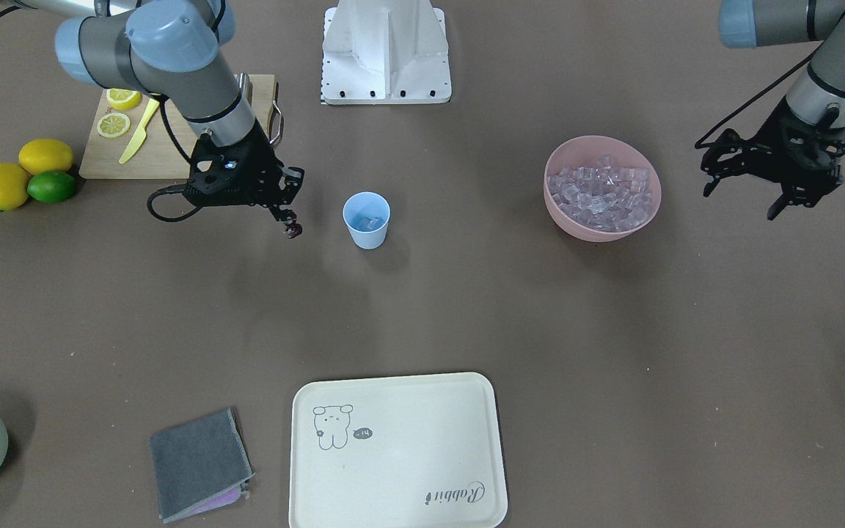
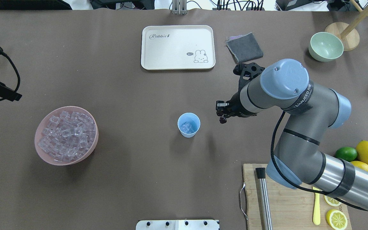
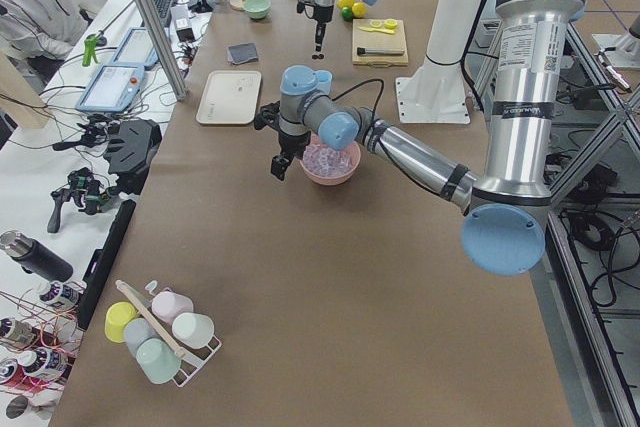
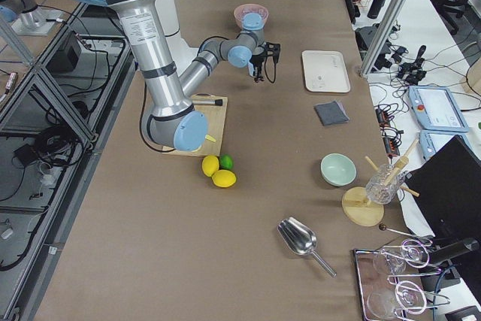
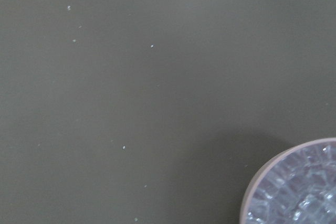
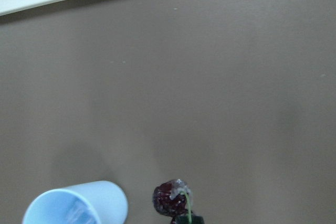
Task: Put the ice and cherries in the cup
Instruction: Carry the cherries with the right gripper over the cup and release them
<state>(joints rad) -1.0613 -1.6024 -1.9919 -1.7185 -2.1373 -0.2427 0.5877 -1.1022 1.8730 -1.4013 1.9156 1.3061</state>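
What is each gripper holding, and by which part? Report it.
The right gripper holds the pair of tiny dark maroon cherries by the green stem, with the fruit hanging below it. The left gripper holds nothing.

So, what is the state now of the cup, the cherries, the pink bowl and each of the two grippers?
cup: upright, some ice inside, no cherries yet.
cherries: held above the table, beside the cup.
pink bowl: upright, heaped with ice.
right gripper: shut on the cherries.
left gripper: open, holds nothing, beside the pink bowl.
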